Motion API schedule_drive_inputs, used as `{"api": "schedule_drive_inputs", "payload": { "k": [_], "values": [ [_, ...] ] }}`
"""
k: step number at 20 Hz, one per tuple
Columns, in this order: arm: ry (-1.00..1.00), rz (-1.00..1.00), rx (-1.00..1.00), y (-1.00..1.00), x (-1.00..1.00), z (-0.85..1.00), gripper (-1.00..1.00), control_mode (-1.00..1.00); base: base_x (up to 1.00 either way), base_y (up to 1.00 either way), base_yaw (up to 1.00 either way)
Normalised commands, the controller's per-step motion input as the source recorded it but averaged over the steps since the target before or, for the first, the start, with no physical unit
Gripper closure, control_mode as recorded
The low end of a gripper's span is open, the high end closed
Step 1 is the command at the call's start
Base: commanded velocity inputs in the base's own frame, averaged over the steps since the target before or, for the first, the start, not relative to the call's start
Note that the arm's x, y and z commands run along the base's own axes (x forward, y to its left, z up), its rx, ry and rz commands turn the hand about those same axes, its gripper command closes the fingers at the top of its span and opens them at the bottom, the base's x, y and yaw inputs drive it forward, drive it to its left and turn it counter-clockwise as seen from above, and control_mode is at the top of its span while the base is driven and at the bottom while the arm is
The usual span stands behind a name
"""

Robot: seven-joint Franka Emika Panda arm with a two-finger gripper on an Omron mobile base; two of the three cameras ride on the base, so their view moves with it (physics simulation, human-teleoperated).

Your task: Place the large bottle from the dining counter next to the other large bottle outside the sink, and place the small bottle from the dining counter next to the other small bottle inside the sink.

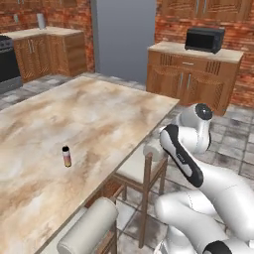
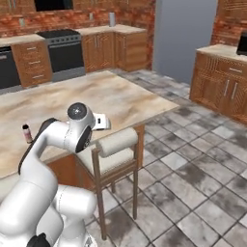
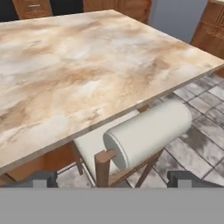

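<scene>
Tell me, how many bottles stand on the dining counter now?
1. The small bottle stands upright on the dining counter, toward its near edge, apart from the stools. No black bottle is seen on the part of the counter in view; its far end is cut off.

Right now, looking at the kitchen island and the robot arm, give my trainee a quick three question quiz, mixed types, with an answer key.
1. True or false: the small bottle stands upright on the dining counter.
2. Multiple choice: what tucks under the counter edge nearest the arm? A) a trash bin B) a wooden stool with a white roll back C) a cardboard box
3. Fill in: the claw is ____ and holds nothing.

Key: 1 true; 2 B; 3 open
</scene>
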Motion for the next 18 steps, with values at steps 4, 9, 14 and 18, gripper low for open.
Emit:
{"api": "schedule_drive_inputs", "payload": {
  "k": [4,9,14,18],
  "values": [
    [0.0,0.0,0.0,0.0,0.0,0.0,-1.0,1.0,0.0,-0.16,0.5],
    [0.0,0.0,0.0,0.0,0.0,0.0,-1.0,1.0,-0.02,-0.05,0.51],
    [0.0,0.0,0.0,0.0,0.0,0.0,-1.0,1.0,-0.09,0.0,0.51],
    [0.0,0.0,0.0,0.0,0.0,0.0,-1.0,1.0,-0.28,0.02,0.48]
  ]
}}
